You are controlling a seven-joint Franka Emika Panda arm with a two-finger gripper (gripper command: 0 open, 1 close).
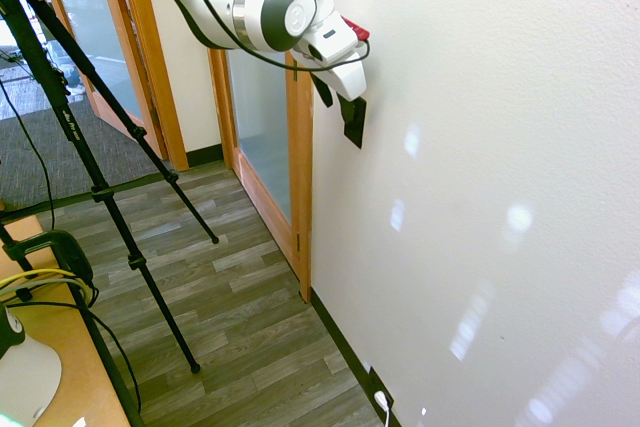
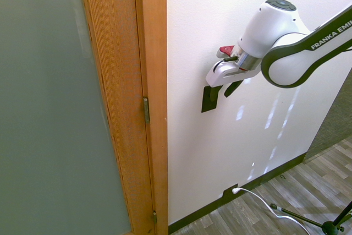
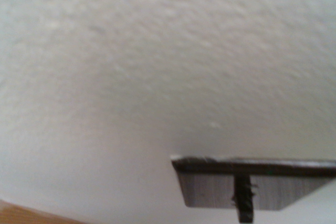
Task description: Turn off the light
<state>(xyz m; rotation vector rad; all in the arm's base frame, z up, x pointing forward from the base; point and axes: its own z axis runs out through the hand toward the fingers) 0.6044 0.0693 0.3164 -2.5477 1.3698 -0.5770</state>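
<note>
The light itself is out of view. Its switch (image 1: pixel 355 125) is a small black upright plate on the white wall, just right of the wooden door frame. My gripper (image 1: pixel 338 97) is pressed up to the wall at the top of the plate. From the other side, one dark finger (image 2: pixel 213 95) lies over the switch (image 2: pixel 209 103) and the other finger stands apart to its right, so the gripper (image 2: pixel 223 93) is open and holds nothing. The wrist view shows the switch (image 3: pixel 210 188) edge-on with its small toggle (image 3: pixel 242 199) sticking out.
A wooden door frame (image 1: pixel 299 167) with frosted glass stands right beside the switch. Low on the wall, a black outlet plate (image 2: pixel 226 194) holds a white plug (image 2: pixel 236 190). A wooden desk corner (image 1: pixel 60 367) sits at the lower left, above grey plank floor.
</note>
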